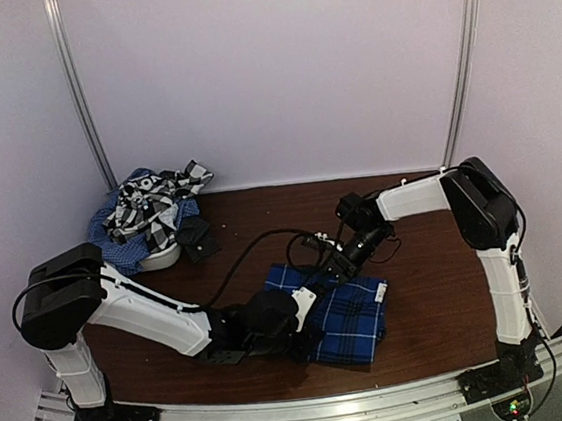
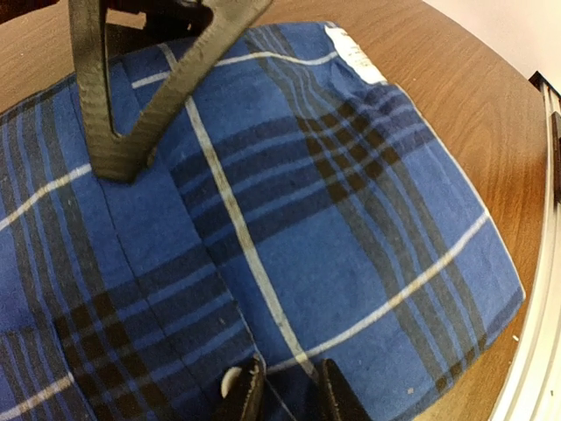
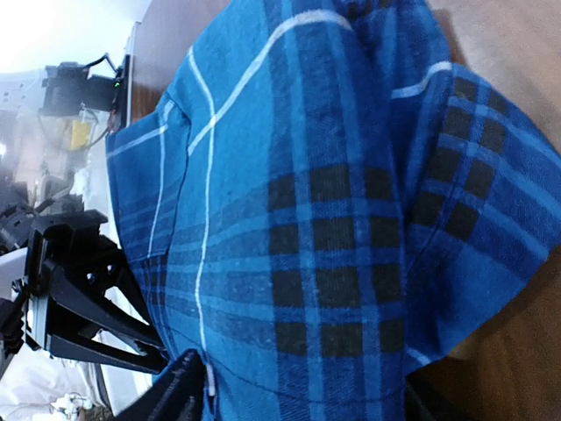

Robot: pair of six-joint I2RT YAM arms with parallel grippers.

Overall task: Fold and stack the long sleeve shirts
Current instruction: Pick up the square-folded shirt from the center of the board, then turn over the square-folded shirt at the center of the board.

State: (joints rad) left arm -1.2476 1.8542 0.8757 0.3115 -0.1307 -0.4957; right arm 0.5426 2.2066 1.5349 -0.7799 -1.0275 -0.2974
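On the desk (image 1: 441, 294), our left gripper (image 2: 289, 395) is pinching the soft, limp blue plaid shirt (image 2: 351, 219) at its edge; whether the right gripper (image 1: 342, 261) is gripping, we cannot tell.

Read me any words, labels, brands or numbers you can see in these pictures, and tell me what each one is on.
The white neck label on the royal-blue plaid shirt: any print is too small and blurred to read.
No other words, numbers or signs can be read in any view.
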